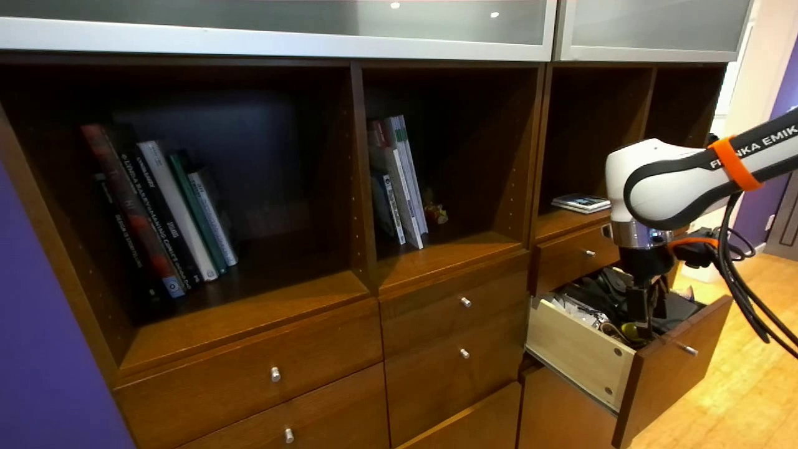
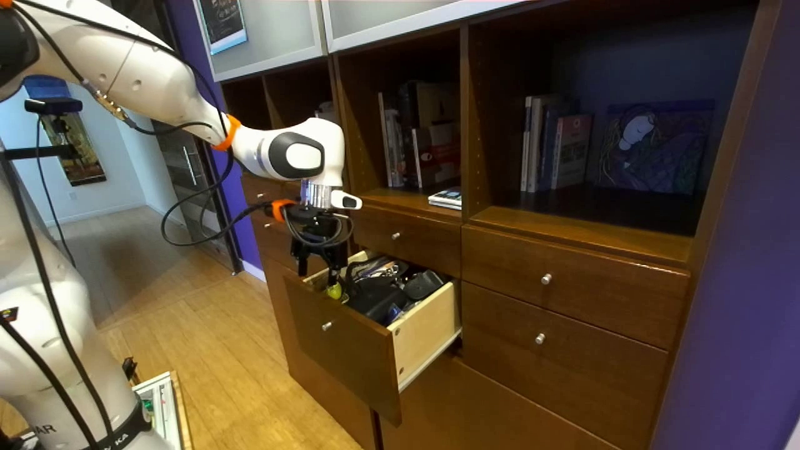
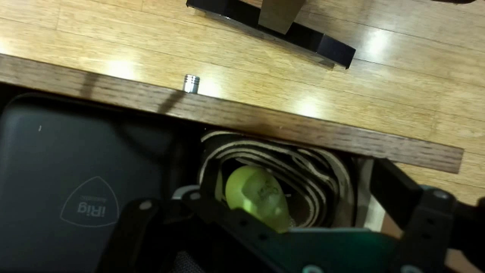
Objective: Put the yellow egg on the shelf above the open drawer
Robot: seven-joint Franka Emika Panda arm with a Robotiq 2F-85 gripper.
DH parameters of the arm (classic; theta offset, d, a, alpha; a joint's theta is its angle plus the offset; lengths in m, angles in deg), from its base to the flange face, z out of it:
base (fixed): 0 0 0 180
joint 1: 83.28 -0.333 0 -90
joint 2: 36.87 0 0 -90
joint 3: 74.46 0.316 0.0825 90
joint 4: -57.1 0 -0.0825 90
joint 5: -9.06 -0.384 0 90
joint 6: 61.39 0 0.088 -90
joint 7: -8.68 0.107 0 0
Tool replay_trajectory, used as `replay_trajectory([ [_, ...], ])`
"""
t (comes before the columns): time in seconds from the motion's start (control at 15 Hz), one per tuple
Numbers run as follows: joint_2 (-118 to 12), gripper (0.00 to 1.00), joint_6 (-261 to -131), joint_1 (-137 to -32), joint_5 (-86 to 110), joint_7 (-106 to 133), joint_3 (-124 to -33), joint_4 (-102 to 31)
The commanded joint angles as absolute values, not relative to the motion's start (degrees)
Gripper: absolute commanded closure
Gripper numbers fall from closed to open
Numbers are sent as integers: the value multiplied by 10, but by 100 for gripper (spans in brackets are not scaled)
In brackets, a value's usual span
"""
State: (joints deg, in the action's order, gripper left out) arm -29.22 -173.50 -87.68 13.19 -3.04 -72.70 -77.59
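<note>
Two slim black fingers [image 3: 396, 185] of the jointed black gripper [image 3: 297, 176] stand wide apart low in the wrist view; between them, at lower centre, we see the smooth yellow-green egg [image 3: 257, 195] amid a coiled dark-and-pale band [image 3: 333, 167] in the brown wooden-fronted drawer [image 3: 242, 118]. Whether either finger touches it, we cannot tell.

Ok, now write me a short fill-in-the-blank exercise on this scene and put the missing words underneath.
1. The yellow egg is not on the shelf but in the open ____.
2. The dark case in the wrist view bears the name ____.
3. The pincer is not shut but ____.

Missing words: drawer; iRig; open.
</note>
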Motion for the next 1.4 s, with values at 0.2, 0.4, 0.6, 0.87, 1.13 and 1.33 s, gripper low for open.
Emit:
replay_trajectory([
  [0.2,-328,22,-1758,-871,152,-21,-723,-750],
  [0.4,-337,30,-1766,-870,160,-14,-723,-745],
  [0.6,-343,35,-1772,-869,172,-4,-722,-743],
  [0.87,-352,34,-1779,-870,186,6,-721,-744],
  [1.13,-359,39,-1779,-871,199,12,-719,-742],
  [1.33,-357,61,-1772,-872,207,11,-717,-742],
])
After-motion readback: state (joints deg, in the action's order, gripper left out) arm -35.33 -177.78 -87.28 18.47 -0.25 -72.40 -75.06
